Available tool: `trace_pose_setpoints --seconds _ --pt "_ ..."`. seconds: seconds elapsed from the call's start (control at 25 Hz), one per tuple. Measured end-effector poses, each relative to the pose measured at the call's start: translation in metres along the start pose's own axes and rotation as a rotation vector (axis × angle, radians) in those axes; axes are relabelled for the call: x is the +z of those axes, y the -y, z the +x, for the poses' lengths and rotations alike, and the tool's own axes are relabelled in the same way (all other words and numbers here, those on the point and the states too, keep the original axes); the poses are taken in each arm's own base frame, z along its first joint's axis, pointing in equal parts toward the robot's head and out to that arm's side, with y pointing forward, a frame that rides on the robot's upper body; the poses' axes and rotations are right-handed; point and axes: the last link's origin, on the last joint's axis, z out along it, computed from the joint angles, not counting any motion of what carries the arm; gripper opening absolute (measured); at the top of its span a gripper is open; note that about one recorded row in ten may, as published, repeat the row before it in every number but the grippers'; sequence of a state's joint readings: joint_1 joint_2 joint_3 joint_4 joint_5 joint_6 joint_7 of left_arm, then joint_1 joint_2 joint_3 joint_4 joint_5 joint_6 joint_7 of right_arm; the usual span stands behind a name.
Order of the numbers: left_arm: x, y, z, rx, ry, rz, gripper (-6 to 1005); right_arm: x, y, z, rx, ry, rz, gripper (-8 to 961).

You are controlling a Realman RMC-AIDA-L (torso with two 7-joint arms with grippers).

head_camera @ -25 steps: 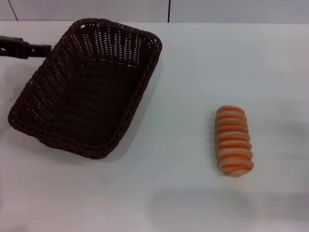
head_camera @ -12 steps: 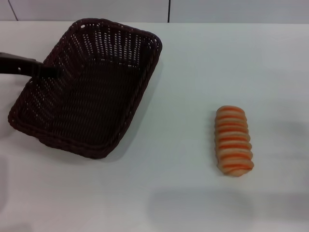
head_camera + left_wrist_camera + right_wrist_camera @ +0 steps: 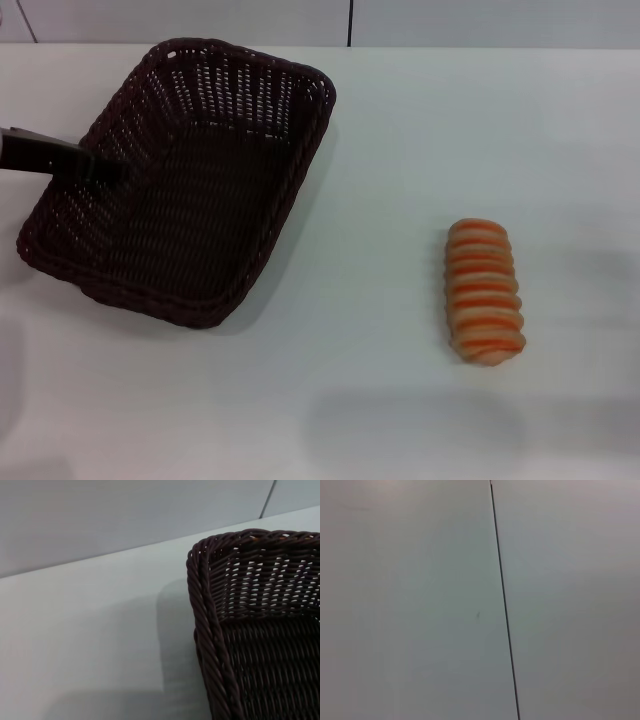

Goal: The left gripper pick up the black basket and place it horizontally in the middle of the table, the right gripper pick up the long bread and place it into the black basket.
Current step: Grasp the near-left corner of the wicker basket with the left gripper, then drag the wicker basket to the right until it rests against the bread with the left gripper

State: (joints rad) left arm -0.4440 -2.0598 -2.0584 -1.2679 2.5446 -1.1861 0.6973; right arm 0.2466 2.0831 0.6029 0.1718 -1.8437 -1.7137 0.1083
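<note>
The black basket (image 3: 200, 200) lies slantwise on the white table (image 3: 400, 130) at the far left, its open side up. My left gripper (image 3: 112, 170) comes in from the left edge as one dark bar whose tip reaches over the basket's left rim, above its inside. The left wrist view shows a rounded corner of the basket (image 3: 250, 625) with its braided rim, close up. The long bread (image 3: 484, 290) lies striped side up on the table at the right, well apart from the basket. My right gripper is out of view.
The table's far edge meets a pale wall with a dark vertical seam (image 3: 350, 22). The right wrist view shows only that wall and seam (image 3: 502, 600). Bare tabletop lies between the basket and the bread.
My left gripper has moved down, and its tip is now over the basket's left rim and above its inside. The basket and the bread have not moved.
</note>
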Motion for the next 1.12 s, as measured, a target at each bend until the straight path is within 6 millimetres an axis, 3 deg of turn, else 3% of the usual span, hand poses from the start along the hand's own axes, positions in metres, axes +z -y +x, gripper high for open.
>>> trace_pose_setpoints --seconds 0.08,0.52,0.6,0.68,0.88,1.0,1.12 --pt "0.0 0.0 0.0 -0.001 0.0 0.0 736 0.0 0.0 0.0 0.0 0.0 0.0 725" --pt "0.0 -0.002 0.004 0.026 0.001 0.004 529 -0.001 0.001 0.0 -0.001 0.001 0.001 724" --pt "-0.003 -0.002 0.008 0.066 -0.015 0.005 281 -0.001 0.001 0.0 -0.002 0.0 0.004 724" --pt "-0.005 -0.002 0.01 0.077 -0.024 0.005 249 -0.001 0.002 0.0 -0.003 0.0 0.006 724" --pt "-0.029 0.002 0.022 0.143 -0.097 -0.042 202 -0.003 0.003 -0.001 -0.006 0.003 0.011 724" --pt "-0.055 -0.003 0.037 0.23 -0.145 -0.164 202 -0.005 0.005 -0.002 -0.008 0.004 0.014 723" --pt "-0.068 -0.008 0.046 0.289 -0.157 -0.23 203 -0.006 0.005 -0.002 -0.009 0.004 0.016 723"
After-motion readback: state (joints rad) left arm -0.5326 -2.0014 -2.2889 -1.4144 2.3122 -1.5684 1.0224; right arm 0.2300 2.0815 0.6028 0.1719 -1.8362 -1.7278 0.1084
